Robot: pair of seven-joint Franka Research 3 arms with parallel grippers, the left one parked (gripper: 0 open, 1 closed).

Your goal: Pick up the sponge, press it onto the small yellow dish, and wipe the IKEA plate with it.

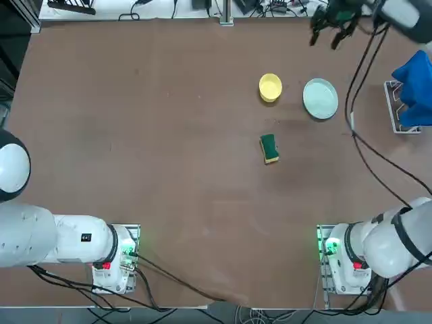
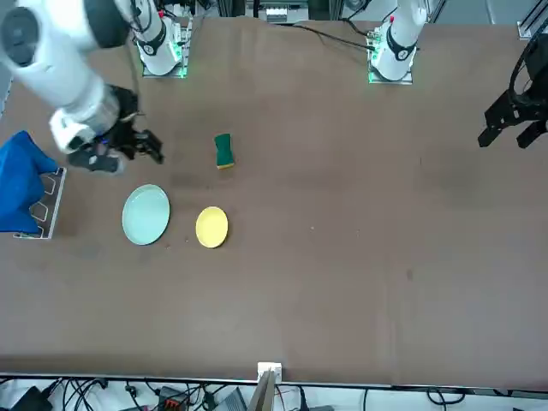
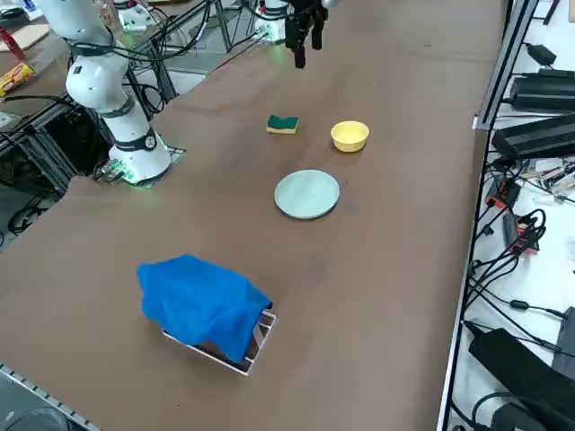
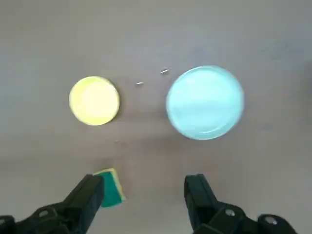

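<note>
Nearest the robot's bases on the brown surface (image 1: 169,175), the sponge (image 1: 269,148) lies flat and alone, green scouring side up with its yellow foam edge showing. Farther out stand the small yellow dish (image 1: 270,87) and, just to its right without touching, the IKEA plate (image 1: 320,98); both are empty and upright. Off at the right edge, level with the plate, a blue cloth (image 1: 414,88) is draped over a small wire rack (image 1: 395,108). The right gripper (image 1: 333,30) hangs high in the air, well apart from every object. Its fingers (image 4: 87,195) are spread wide and released, with nothing between them, and the wrist view looks down past them at dish, plate and sponge.
</note>
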